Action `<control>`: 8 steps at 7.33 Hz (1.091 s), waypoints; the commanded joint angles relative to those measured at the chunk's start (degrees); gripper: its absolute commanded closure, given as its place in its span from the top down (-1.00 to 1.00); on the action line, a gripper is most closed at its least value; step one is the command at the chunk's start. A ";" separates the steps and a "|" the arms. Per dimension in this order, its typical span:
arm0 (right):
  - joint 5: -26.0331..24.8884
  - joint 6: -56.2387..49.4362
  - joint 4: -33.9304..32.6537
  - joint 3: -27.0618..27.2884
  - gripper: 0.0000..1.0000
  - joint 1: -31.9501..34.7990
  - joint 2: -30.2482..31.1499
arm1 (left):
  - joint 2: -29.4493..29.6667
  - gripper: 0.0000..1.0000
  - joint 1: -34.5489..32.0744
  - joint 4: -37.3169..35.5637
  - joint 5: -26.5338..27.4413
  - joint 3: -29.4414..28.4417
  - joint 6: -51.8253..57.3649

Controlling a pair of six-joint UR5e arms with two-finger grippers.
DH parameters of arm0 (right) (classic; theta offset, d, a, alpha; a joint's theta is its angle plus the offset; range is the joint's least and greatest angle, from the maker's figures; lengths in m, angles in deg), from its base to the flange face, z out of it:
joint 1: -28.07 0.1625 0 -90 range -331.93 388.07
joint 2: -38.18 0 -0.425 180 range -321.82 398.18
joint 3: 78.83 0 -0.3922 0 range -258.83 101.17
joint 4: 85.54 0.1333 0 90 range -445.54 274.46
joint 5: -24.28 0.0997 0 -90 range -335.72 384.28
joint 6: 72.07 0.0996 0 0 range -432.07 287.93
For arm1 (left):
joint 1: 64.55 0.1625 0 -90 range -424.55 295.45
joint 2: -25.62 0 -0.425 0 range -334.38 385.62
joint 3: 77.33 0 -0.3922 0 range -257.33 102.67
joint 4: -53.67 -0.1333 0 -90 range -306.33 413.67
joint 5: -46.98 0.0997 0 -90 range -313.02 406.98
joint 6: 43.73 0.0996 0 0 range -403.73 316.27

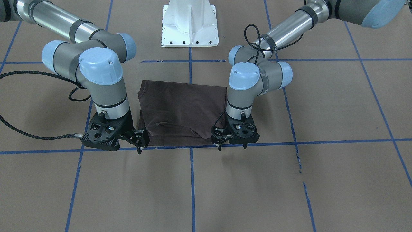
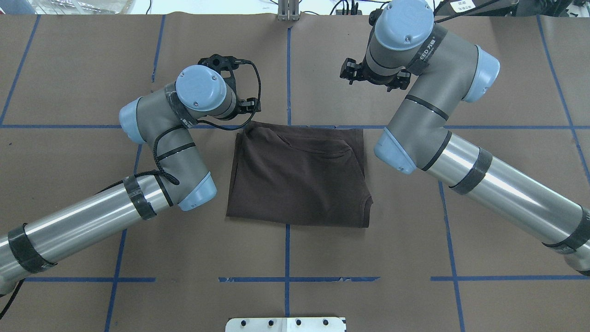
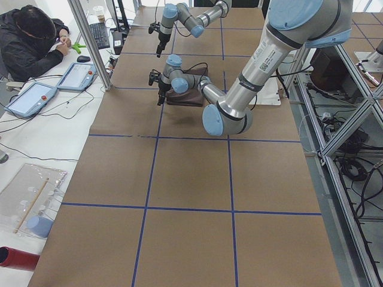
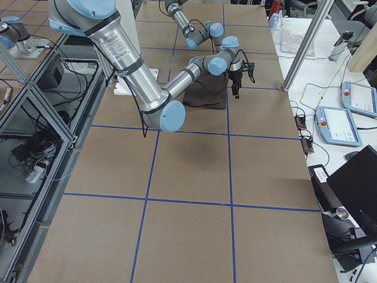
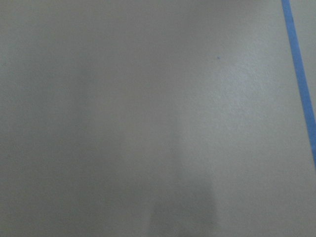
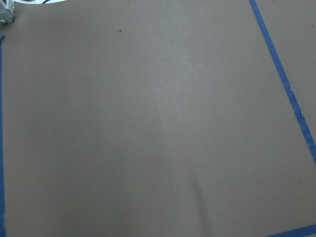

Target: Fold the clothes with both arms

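Jaws on my left gripper (image 1: 231, 145) stand apart with nothing between them, tips pointing down just off the paper-covered table (image 1: 257, 193). My right gripper (image 1: 139, 141) is likewise spread and empty, and in the side views it looks to hang somewhat higher than the left. Both wrist cameras show only bare brown paper and blue tape, no cloth.

Between the two grippers lies the T-shirt (image 1: 182, 111), dark brown and already folded into a rough rectangle, flat on the table. Its edge farthest from my base runs along a blue tape line (image 1: 322, 141). Each gripper sits just beside one corner of that edge, the left close to touching the cloth and the right a little outside its corner. A curved seam shows on the top layer near that edge.

I judge the shirt light, soft and limp. It will sag between two holds and drape rather than keep its shape, and the stacked layers may slide on one another. I would take it at those two far corners, pinching low enough to catch every layer, and lift both sides evenly so the fold stays square. Behind the shirt stands the white base pedestal (image 1: 190, 25).
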 commanded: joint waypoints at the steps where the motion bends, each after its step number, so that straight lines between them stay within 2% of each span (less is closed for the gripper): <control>1: 0.00 0.07 -0.02 0.43 1.00 0.00 0.14 | 0.31 1.00 -0.07 -0.17 -0.46 2.07 -0.36; 4: 0.00 -0.02 -0.02 0.34 1.00 0.00 0.23 | 0.40 1.00 5.37 -0.17 -0.20 2.70 -4.67; 8: -0.09 0.07 -0.02 0.43 1.00 -0.18 0.32 | 0.05 1.00 6.79 -0.08 0.25 3.05 -3.79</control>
